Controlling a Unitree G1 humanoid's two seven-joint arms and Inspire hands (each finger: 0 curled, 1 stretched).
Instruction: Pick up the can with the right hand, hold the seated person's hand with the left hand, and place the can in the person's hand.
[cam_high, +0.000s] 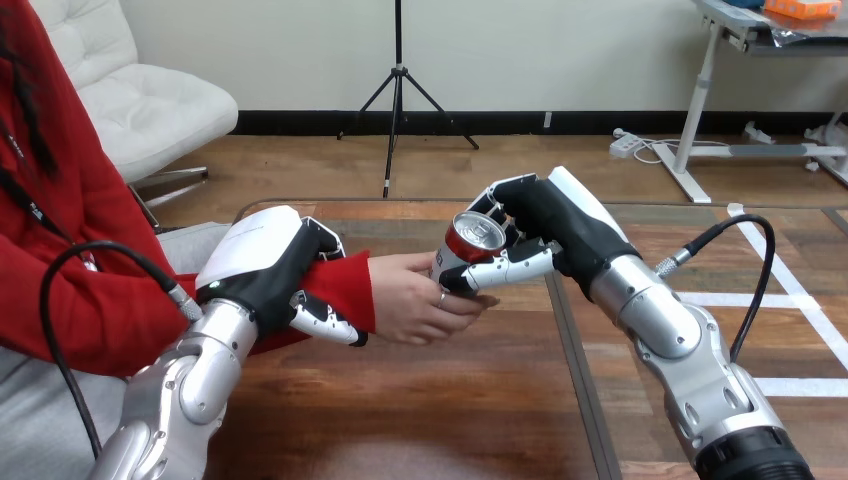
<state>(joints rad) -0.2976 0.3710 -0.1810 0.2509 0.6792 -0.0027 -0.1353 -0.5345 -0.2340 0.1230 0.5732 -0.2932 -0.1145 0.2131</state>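
**Red can (470, 245) held at the person's hand (415, 300)**

My right hand (545, 230) has its fingers and thumb curled round the red can, which is tilted with its silver top toward me. Just below my thumb, the person's hand touches the lower part of the can. My left hand (265, 270) is closed round the person's wrist (340, 285) in the red sleeve, above the wooden desk (420, 400).

Red & silver can (462, 245), tilted, top up, base at person's hand (410, 300)
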